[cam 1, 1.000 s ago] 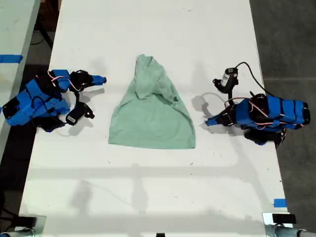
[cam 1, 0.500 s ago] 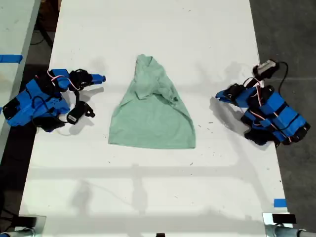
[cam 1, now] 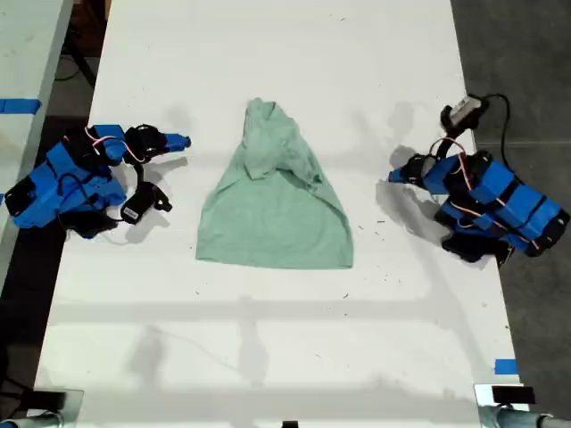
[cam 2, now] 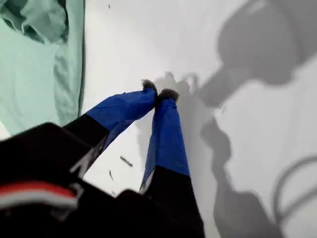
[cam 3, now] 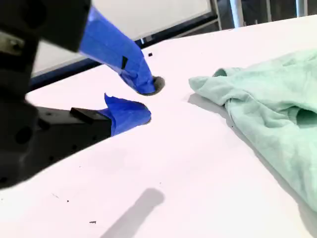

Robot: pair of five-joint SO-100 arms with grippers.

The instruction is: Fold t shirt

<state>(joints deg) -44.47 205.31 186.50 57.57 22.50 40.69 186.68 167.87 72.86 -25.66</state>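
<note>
Rumpled pale mint-green cotton t shirt (cam 1: 275, 203) lies mid white surface (cam 1: 277, 357), long axis top-bottom in exterior view, narrow end up, hem down. My first pincer (cam 2: 157, 90) clenched empty; my second pincer (cam 3: 145, 100) released, empty.

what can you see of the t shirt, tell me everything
The t shirt is pale mint green, soft-looking cotton, rumpled and bunched at its narrow end, widening to a straight hem nearer the exterior view's bottom. It lies flat on the white table, roughly triangular, midway between both arms. Neither my first gripper nor my second gripper touches it; only the table does.
</note>
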